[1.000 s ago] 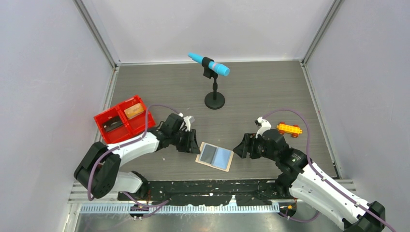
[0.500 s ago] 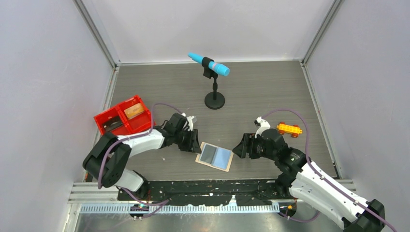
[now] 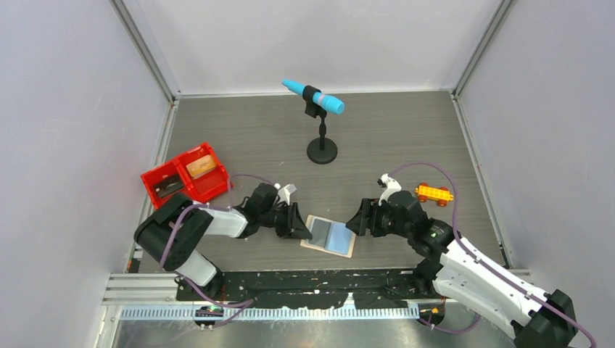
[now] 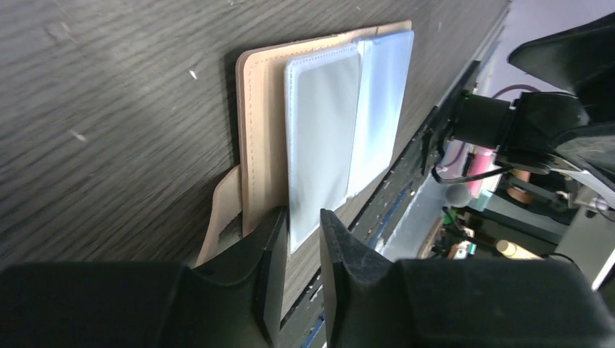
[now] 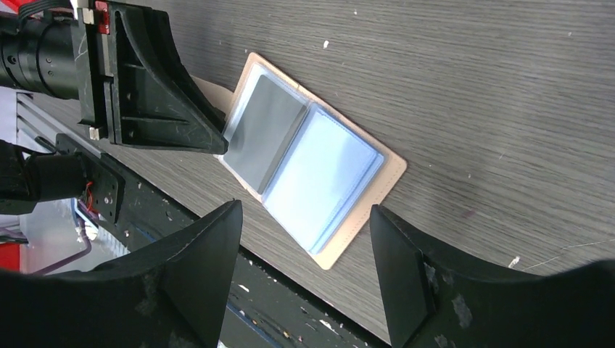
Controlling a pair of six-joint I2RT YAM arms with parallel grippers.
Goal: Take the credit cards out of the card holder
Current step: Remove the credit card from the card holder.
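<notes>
The card holder (image 3: 348,247) lies open near the table's front edge, tan with blue-grey plastic sleeves (image 4: 323,130). The left sleeve (image 5: 265,130) looks darker grey; I cannot tell whether a card is inside. My left gripper (image 3: 303,230) is at the holder's left edge, jaws a narrow gap apart, with the sleeve's corner between the fingertips (image 4: 272,243). My right gripper (image 3: 357,221) is wide open and empty, just off the holder's right edge (image 5: 377,174). A tan-orange card (image 3: 201,165) and a dark card (image 3: 168,187) lie in the red tray (image 3: 154,176).
A blue microphone on a black stand (image 3: 321,148) is at the middle back. An orange-yellow toy brick car (image 3: 434,193) sits right of the right arm. The black front rail (image 5: 217,239) runs just below the holder. Grey walls enclose the table.
My left gripper has moved right and down onto the holder's left edge, its arm folding in. The holder has shifted slightly right. My right gripper has barely moved.
</notes>
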